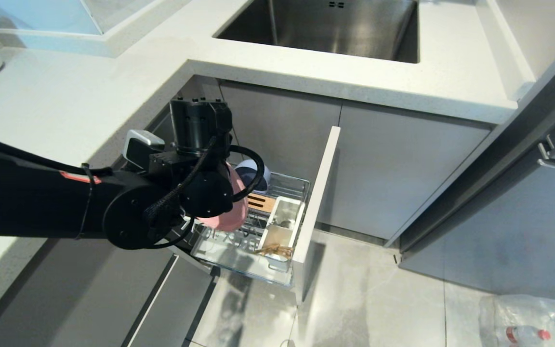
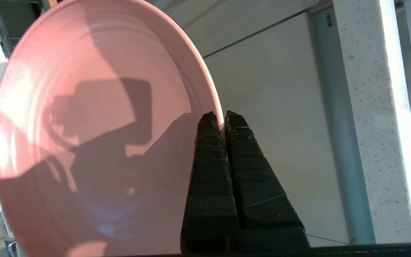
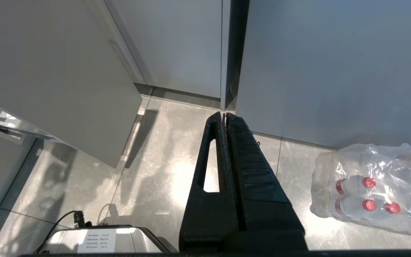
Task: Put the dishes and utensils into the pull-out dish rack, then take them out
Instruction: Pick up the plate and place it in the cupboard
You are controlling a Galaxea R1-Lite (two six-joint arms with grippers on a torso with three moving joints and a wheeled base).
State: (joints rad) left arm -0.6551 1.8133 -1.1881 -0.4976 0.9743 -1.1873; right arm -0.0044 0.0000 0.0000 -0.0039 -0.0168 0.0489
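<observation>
The pink plate point(image 2: 95, 142) hangs on edge above the pull-out dish rack point(image 1: 258, 231), its rim pinched between the closed fingers of the left gripper point(image 2: 223, 119). The blue bowl point(image 1: 253, 169) sits at the rack's back, chopsticks point(image 1: 273, 249) in the white caddy point(image 1: 284, 226). Whether it's going in or coming out I can't tell; either way the plate needs keeping clear of the wires. The right gripper point(image 3: 224, 116) is parked, closed and empty, over the floor point(image 3: 155, 160)

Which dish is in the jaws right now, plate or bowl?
The pink plate: the left gripper pinches its rim, jaws shut. The pale blue bowl sits untouched at the back of the pull-out rack.
</observation>
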